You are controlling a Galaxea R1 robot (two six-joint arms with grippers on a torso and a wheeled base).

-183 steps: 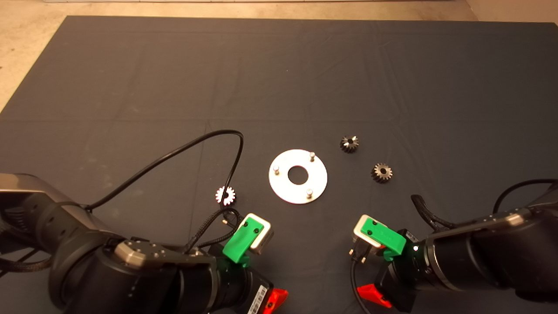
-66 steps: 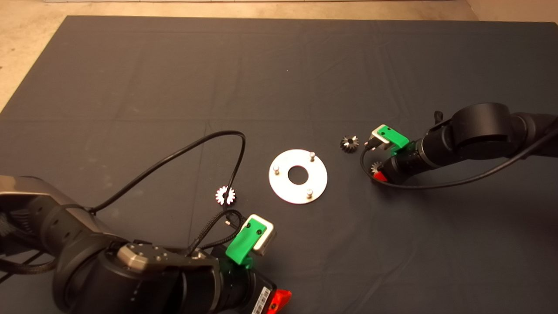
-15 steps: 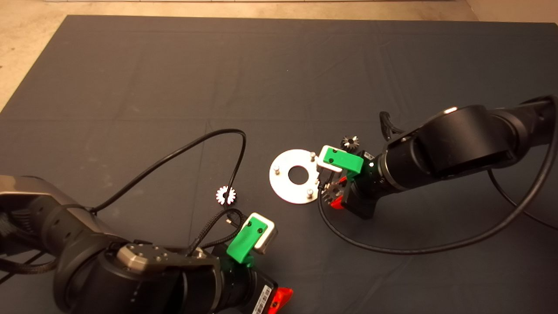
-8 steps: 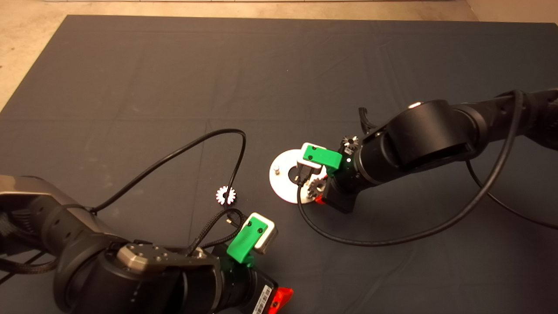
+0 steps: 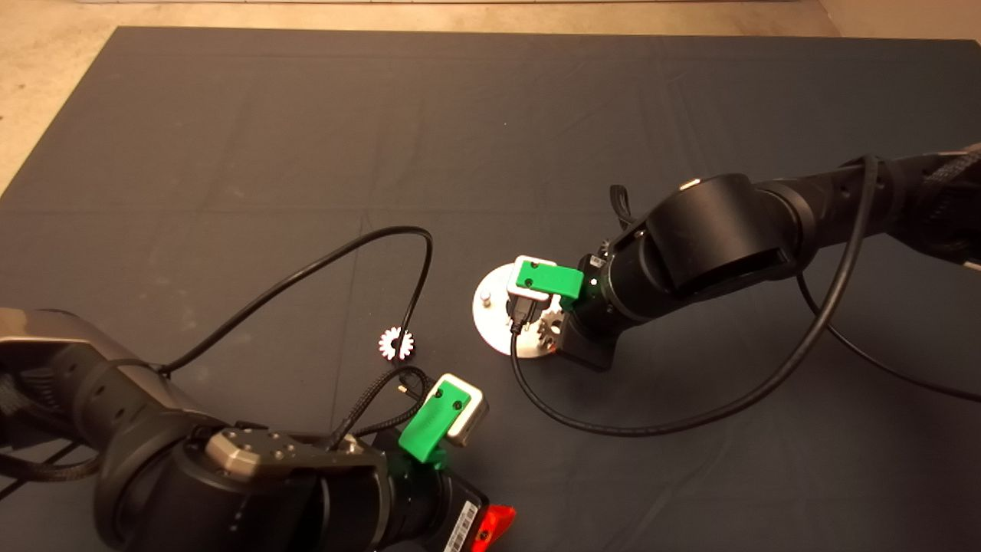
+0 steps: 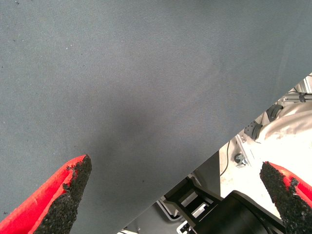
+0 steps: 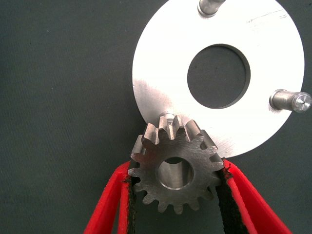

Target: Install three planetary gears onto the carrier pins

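One gear sits clamped between the right hand's fingers, hovering at the disc's edge. Its centre hole lies just short of the nearest pin, whose base peeks past the teeth, so the hole must shift onto that upright pin. Parked low, the left hand is spread and empty.
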